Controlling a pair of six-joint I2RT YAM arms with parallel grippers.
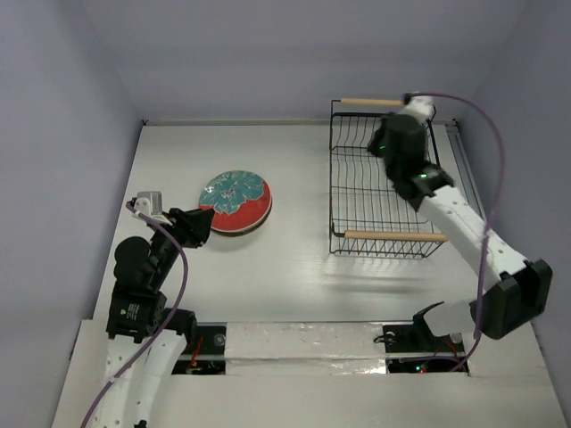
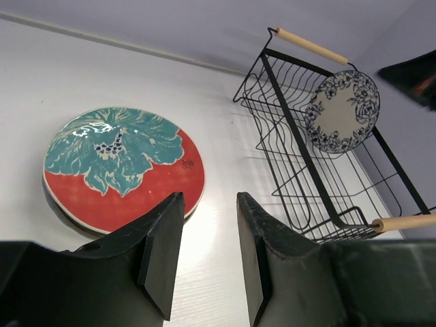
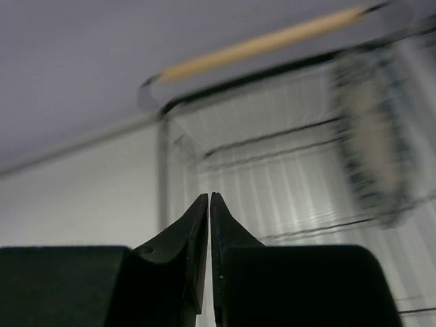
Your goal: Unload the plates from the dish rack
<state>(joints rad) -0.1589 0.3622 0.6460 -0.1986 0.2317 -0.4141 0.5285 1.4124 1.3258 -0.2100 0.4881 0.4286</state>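
A teal-and-red-orange plate [image 1: 235, 201] [image 2: 119, 167] lies on top of a low stack of plates on the table, left of centre. My left gripper [image 1: 206, 219] [image 2: 210, 199] hovers at the stack's near-left edge, open, with nothing between its fingers. The black wire dish rack [image 1: 357, 198] [image 2: 300, 170] [image 3: 272, 129] stands at the right. A white plate with blue floral pattern [image 2: 343, 112] [image 3: 371, 136] stands upright in the rack's far end. My right gripper [image 3: 210, 197] is over that far end, shut on nothing, and the floral plate is blurred to the right of its fingers.
The rack has two wooden rod handles, one at the far end [image 1: 370, 102] and one at the near end [image 1: 393, 236]. A purple cable [image 1: 486, 178] loops over the right arm. Walls close the table at the back and both sides.
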